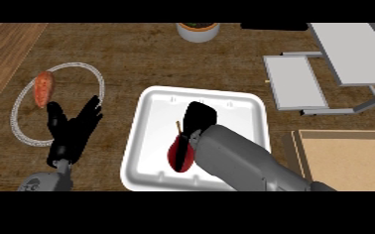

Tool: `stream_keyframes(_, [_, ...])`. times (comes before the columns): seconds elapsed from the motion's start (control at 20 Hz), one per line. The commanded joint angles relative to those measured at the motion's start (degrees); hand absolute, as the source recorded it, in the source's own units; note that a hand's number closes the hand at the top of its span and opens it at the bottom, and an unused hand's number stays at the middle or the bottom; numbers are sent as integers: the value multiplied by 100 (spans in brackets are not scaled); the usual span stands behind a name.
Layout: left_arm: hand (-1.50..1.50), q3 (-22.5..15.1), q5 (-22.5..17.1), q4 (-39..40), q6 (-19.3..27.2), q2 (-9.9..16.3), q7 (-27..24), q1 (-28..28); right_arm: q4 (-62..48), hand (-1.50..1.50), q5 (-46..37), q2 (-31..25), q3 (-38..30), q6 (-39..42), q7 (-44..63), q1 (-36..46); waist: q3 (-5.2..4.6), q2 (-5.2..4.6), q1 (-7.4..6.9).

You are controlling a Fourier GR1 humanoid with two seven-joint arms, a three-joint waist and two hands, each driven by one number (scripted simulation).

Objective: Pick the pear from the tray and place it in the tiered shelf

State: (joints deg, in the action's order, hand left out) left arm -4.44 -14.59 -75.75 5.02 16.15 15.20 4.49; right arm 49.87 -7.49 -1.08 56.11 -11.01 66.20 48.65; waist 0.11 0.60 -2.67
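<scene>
Right hand (198,120) lowered into white tray (157,129), over dark red pear (178,156); grip unclear. Left hand (72,126) open, fingers up, resting by tiered shelf (296,82) opposite side.

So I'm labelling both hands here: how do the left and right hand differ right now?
The left hand stands open, fingers up, beside the ring-shaped plate; the right hand reaches down over the white tray. The left hand touches nothing; the right hand sits at the dark red pear, which it partly hides. Both are black on grey forearms.
</scene>
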Motion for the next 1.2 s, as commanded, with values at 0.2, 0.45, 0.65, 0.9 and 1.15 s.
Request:
stream_keyframes(0.2, [0, 81, -36, -160, -125, 34, 239, -6, -60, 150, 577, 102, 631, -363, 354, 217, -10, -94, -9])
stream_keyframes(0.45, [0, 152, 0, 130, -92, -58, -135, -91, -879, 150, 307, -195, -244, -1258, 264, 555, -16, -104, 128])
stream_keyframes(0.65, [0, 195, 65, 44, 26, 10, -110, -161, -1571, 150, 575, -1319, -1463, -2047, 360, 939, 5, -94, 336])
stream_keyframes(0.9, [0, 15, 124, -16, 6, -113, -30, 20, -2613, 150, 138, -1518, -1743, -3181, 557, 1760, -24, -143, 4])
stream_keyframes(1.15, [0, -48, 119, 23, -129, -85, 13, 95, -3778, 150, -578, -1647, -1395, -3456, 986, 2926, -58, -155, -254])
